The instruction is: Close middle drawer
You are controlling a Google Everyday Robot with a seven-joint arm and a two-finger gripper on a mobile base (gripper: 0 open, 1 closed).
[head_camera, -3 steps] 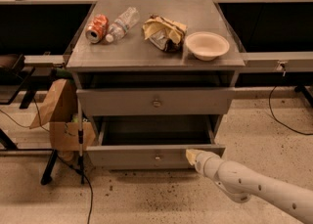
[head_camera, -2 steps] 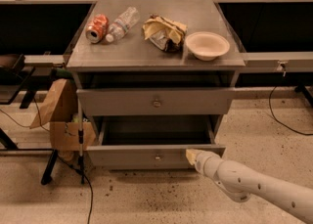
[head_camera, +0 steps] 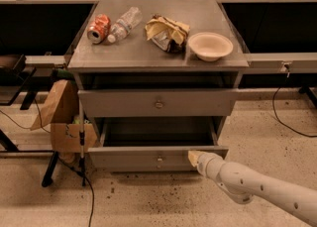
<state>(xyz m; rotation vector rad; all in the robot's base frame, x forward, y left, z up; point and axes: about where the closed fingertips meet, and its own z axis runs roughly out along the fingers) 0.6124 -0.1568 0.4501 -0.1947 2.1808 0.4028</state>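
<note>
The gripper point(head_camera: 194, 157) is positioned low at the cabinet front, at the end of the white arm point(head_camera: 257, 189) entering from the lower right. It is drawn together. Its tip is set against, or just short of, the front panel of the middle drawer point(head_camera: 124, 157); contact cannot be confirmed. The small knob point(head_camera: 159, 159) is located just left of the gripper. The drawer box is extended outward, and its bare floor is exposed directly behind the gripper.

The step in hand is judged to be a pause at the open drawer. A straight push toward the cabinet is still called for, until the panel sits flush. Because the contact point is off-centre, skewing should be guarded against.

Above the gripper, the taller top drawer point(head_camera: 114, 103) is seen. Farthest off, a can point(head_camera: 98, 28), a bottle point(head_camera: 124, 24), a crumpled bag point(head_camera: 166, 32) and a bowl point(head_camera: 210, 45) are carried on the counter point(head_camera: 148, 58).
</note>
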